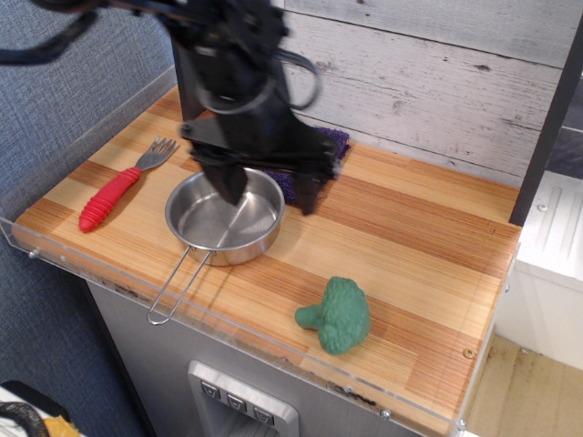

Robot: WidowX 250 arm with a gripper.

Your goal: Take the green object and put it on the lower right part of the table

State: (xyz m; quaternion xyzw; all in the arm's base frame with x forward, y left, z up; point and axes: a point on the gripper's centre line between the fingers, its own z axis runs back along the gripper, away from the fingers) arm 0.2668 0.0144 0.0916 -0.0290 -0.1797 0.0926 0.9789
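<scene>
The green toy broccoli lies on its side on the striped wood table, near the front edge and right of the middle. My gripper is open and empty, raised over the right rim of the steel pan, well up and to the left of the broccoli. Its two black fingers point down and are spread apart. The arm above it is blurred.
A steel pan with a wire handle sits left of centre. A red-handled fork lies at the left. A purple cloth is partly hidden behind the gripper. A clear acrylic rim runs along the front edge.
</scene>
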